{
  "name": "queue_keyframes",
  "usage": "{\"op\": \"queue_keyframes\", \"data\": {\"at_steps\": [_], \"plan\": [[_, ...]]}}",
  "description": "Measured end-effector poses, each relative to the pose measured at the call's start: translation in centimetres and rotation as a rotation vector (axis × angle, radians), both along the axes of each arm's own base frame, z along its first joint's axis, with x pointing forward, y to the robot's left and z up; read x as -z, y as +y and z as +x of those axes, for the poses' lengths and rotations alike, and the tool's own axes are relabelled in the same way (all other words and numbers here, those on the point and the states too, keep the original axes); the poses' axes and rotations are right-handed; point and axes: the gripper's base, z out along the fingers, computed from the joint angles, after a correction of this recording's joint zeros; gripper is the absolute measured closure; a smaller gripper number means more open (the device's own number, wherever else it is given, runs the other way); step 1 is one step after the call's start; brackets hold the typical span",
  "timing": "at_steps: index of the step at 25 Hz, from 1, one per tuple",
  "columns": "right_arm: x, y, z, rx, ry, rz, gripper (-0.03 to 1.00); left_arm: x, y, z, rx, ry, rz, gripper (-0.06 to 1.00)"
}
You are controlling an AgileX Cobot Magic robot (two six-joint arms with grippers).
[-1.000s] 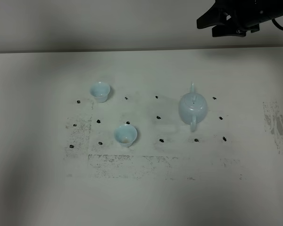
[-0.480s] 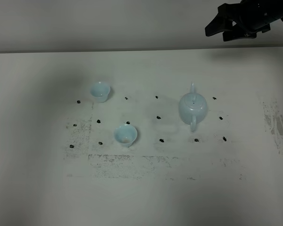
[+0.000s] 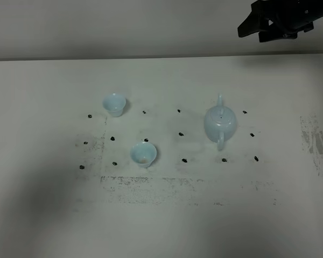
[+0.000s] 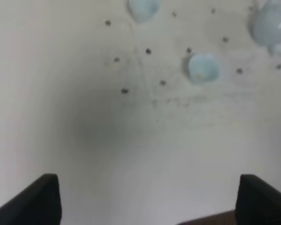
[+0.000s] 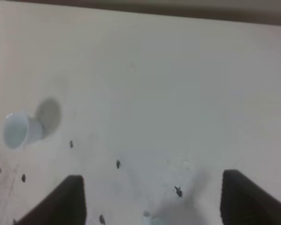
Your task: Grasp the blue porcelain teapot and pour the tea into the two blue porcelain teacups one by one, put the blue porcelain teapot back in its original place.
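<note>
The blue porcelain teapot [image 3: 220, 122] stands upright right of the table's middle, lid on, handle toward the near edge. One teacup [image 3: 114, 104] sits at the left rear, the other teacup [image 3: 144, 154] nearer the front. My right gripper [image 3: 254, 31] hangs open high above the far right edge, well apart from the teapot. Its wrist view shows the open gripper [image 5: 152, 201], the rear teacup [image 5: 18, 130] and a sliver of the teapot spout [image 5: 146, 216]. The left gripper [image 4: 150, 206] is open and empty, with both teacups [image 4: 202, 67] and the teapot [image 4: 271, 26] far ahead.
Several small black dot marks [image 3: 184, 160] form a grid around the tea set on the white table [image 3: 43, 215]. Grey scuffed patches [image 3: 151, 185] run along the front of the grid and at the right [image 3: 315, 145]. A wall rises behind the table's far edge.
My right gripper has drawn back to the right and slightly upward at the top of the exterior view. The teapot and both cups have not moved.
</note>
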Motion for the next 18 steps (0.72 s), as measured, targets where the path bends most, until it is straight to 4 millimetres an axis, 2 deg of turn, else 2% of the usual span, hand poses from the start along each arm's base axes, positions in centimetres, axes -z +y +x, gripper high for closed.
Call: {"op": "queue_keyframes", "data": {"at_steps": [5, 12, 18], "plan": [[-0.4, -0.1, 0.1, 0.010, -0.007, -0.011, 0.39, 3.6, 0.1, -3.4, 0.012, -0.049, 0.087, 0.22], [-0.3, -0.3, 0.1, 0.023, 0.000, -0.034, 0.39, 9.6, 0.0, -5.0, 0.063, -0.093, 0.102, 0.22], [-0.3, -0.3, 0.1, 0.026, 0.001, -0.033, 0.39, 10.5, 0.0, -6.3, 0.072, -0.137, 0.108, 0.22]]}}
